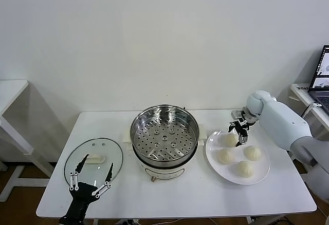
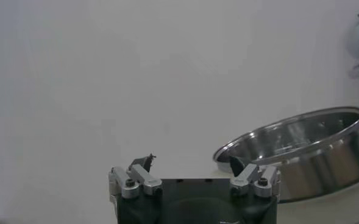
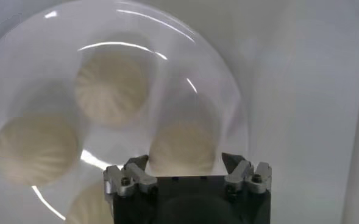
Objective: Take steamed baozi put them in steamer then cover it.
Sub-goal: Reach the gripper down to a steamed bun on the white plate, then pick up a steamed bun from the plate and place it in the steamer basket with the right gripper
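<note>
Four baozi (image 1: 238,154) lie on the plate (image 1: 259,176), right of the steamer (image 1: 164,134). The right pincer (image 1: 240,134) hangs released over the back baozi, jaws on both sides of it, not yet grasping. I judge the bun soft and light; take it gently by its sides. The left pincer (image 1: 91,180) waits released over the cover (image 1: 93,160), left of the steamer.
</note>
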`<state>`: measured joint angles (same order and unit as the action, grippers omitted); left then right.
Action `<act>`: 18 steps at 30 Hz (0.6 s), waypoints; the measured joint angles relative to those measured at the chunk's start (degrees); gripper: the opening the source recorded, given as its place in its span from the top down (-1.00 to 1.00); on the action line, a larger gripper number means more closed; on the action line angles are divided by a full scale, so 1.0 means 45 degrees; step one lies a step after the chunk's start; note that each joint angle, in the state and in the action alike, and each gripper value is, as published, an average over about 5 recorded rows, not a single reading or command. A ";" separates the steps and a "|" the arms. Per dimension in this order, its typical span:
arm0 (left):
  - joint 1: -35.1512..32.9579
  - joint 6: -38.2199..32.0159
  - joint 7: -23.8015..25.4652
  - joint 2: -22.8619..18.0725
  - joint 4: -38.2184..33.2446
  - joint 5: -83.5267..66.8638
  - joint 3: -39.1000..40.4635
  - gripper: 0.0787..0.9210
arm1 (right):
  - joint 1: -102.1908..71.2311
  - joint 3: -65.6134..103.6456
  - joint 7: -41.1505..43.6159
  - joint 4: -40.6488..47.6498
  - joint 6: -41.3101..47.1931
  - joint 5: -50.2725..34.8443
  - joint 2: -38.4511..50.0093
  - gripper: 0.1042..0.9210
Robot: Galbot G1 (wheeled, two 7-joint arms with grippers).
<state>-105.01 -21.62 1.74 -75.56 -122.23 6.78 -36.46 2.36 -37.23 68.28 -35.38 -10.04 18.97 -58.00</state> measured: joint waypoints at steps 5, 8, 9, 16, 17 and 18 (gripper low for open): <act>0.0046 0.0003 -0.0030 0.0005 -0.0036 -0.0003 0.0000 -0.77 | -0.0066 -0.0158 -0.0155 -0.0185 0.0013 -0.0090 0.0108 -0.56; 0.0070 0.0016 -0.0039 0.0013 -0.0048 -0.0004 0.0012 -0.77 | -0.0066 -0.0269 -0.0227 -0.0433 0.0017 -0.0224 0.0239 -0.52; 0.0080 0.0021 -0.0042 0.0018 -0.0049 -0.0004 0.0016 -0.77 | -0.0052 -0.0309 -0.0243 -0.0540 0.0017 -0.0279 0.0293 -0.51; 0.0173 0.0064 -0.0062 0.0064 -0.0117 -0.0013 0.0054 -0.77 | 0.0317 -0.0792 -0.0261 -0.1788 -0.0053 -0.0895 0.0954 -0.45; 0.0193 0.0071 -0.0070 0.0073 -0.0139 -0.0018 0.0057 -0.77 | 0.0419 -0.0893 -0.0253 -0.2036 -0.0085 -0.1003 0.1090 -0.44; 0.0211 0.0078 -0.0078 0.0082 -0.0161 -0.0026 0.0056 -0.77 | 0.0535 -0.0998 -0.0241 -0.2289 -0.0130 -0.1105 0.1229 -0.42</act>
<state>-104.06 -21.27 1.39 -75.19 -122.96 6.66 -36.21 4.77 -41.73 67.20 -45.68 -10.62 14.00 -52.47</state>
